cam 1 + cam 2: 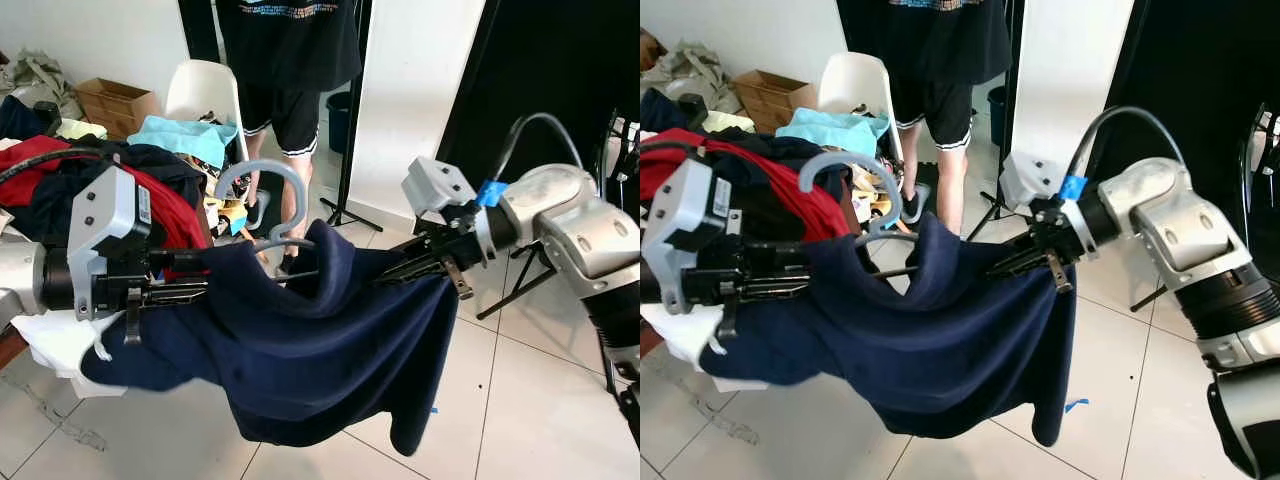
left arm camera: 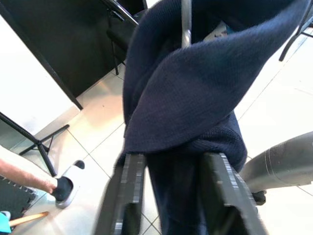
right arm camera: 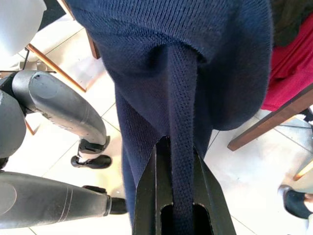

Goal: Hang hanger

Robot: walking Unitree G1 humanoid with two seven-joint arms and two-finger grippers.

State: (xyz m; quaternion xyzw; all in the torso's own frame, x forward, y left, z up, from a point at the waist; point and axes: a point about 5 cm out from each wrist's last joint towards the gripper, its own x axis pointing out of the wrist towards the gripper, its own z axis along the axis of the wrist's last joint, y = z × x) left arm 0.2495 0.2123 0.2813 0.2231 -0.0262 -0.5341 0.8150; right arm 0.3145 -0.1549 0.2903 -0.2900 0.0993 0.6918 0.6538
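Note:
A navy blue sweater (image 1: 320, 350) hangs stretched between my two grippers at chest height. A grey plastic hanger (image 1: 268, 190) sits inside it, its hook standing up out of the collar. My left gripper (image 1: 203, 286) reaches into the sweater's left shoulder. In the left wrist view the navy cloth is bunched between its two fingers (image 2: 128, 196), and the hanger's stem (image 2: 186, 22) rises beyond. My right gripper (image 1: 397, 268) holds the right shoulder. Its fingers (image 3: 146, 196) pinch a ribbed fold of the cloth tightly.
A person (image 1: 285, 60) in black shorts stands just behind the sweater, beside a white chair (image 1: 205, 90). A heap of red, dark and teal clothes (image 1: 60, 175) covers the table at left. A black stand (image 1: 350, 150) and dark backdrop (image 1: 560, 70) rise behind.

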